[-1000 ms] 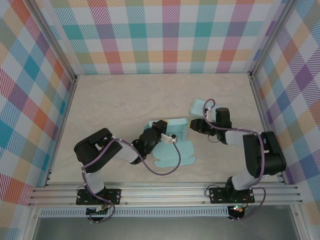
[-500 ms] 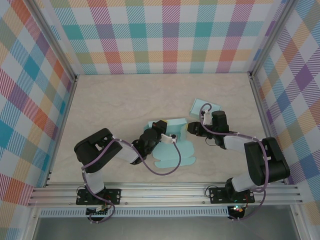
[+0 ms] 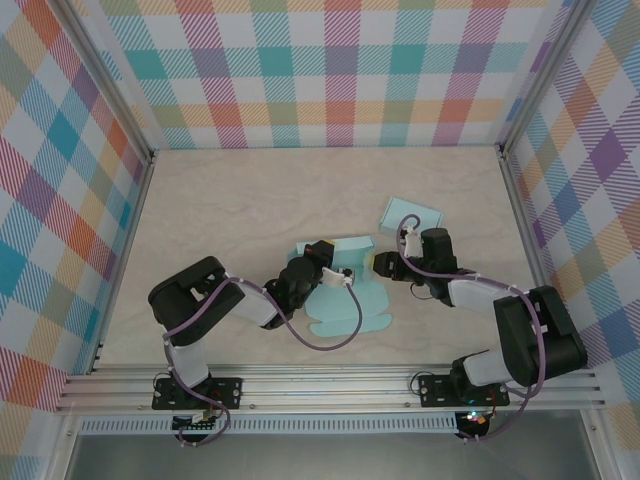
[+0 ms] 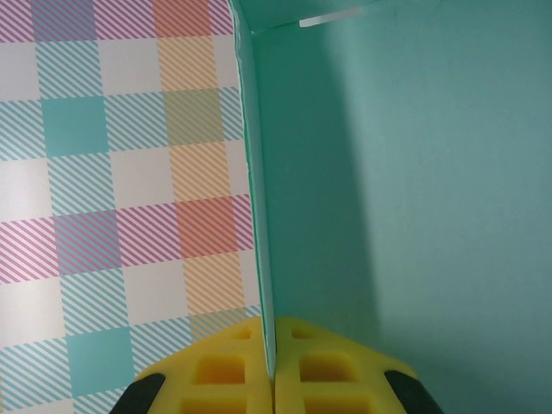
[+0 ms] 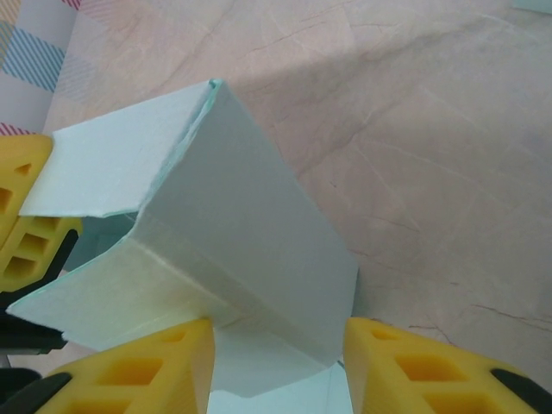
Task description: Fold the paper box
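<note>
Rail (image 3: 330,385): runs along the near edge of the table and carries both arm bases, left and right.
Table (image 3: 230,200): pale, marble-veined, fenced by metal posts at the sides.
Paper box (image 3: 350,308): mint green, sits mid-table between the two arms. Lies flat at its near part and rises into an upright wall on the far side.
Left gripper (image 3: 338,276): reaches in from the left over the flat part and is pressed together on the box's upright panel. In the left wrist view, yellow pads (image 4: 216,371) meet on either side of the panel's thin edge, with the box's green face (image 4: 414,172) spreading to the right.
Right gripper (image 3: 380,262): comes in low from the right, at the box's right-hand end. Jaws spread. In the right wrist view, yellow fingers (image 5: 129,375) stand on either side of a folded corner of the box (image 5: 233,224). Cannot tell whether touching.
Loose piece (image 3: 411,212): same mint green, lies flat on the table just beyond the right gripper, apart from the box.
Walls (image 3: 330,70): pastel plaid on the far side and both flanks.
</note>
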